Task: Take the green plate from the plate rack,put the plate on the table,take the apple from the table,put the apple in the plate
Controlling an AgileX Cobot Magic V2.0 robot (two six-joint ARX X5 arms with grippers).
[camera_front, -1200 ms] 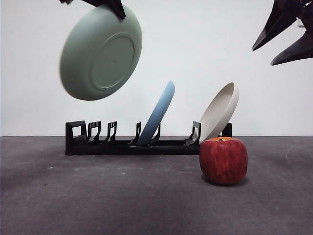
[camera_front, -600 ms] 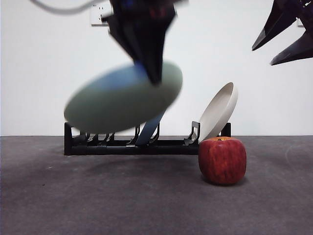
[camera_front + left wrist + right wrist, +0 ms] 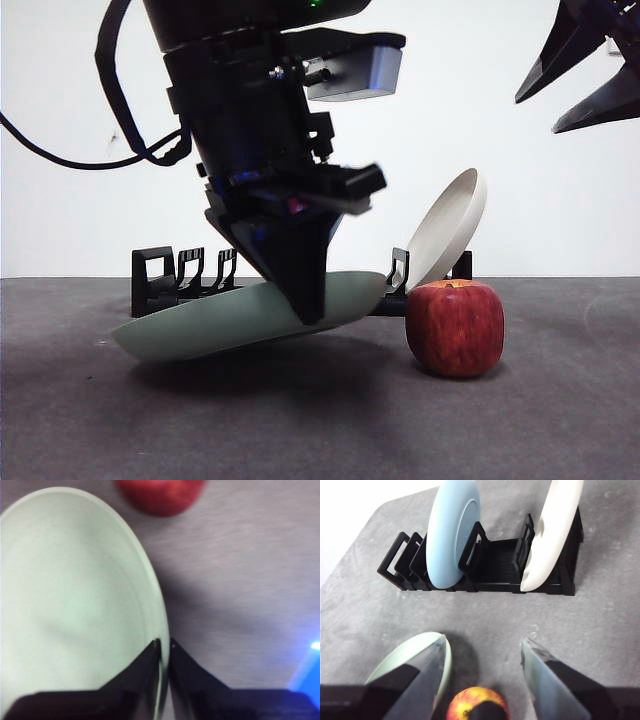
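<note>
The green plate (image 3: 215,322) hangs tilted low over the table (image 3: 300,430), left rim down near the surface, right rim raised. My left gripper (image 3: 310,308) is shut on that raised rim; the left wrist view shows both jaws of the left gripper (image 3: 164,645) pinching the plate (image 3: 75,605). The apple (image 3: 455,327) stands just right of the plate, also seen as the apple (image 3: 160,495) and the apple (image 3: 477,704). My right gripper (image 3: 540,115) waits open, high at the right, and the right wrist view shows the right gripper (image 3: 484,642) above the apple. The plate rack (image 3: 492,567) stands behind.
A light blue plate (image 3: 452,535) and a beige plate (image 3: 550,535) stand in the rack. In the front view the beige plate (image 3: 445,232) leans right behind the apple, and the left arm hides the blue one. Rack prongs (image 3: 165,275) show at the left.
The left gripper has carried the green plate down and forward from high at the left to just above the table, tipping it from nearly upright to nearly flat. Apple and right gripper unchanged.
</note>
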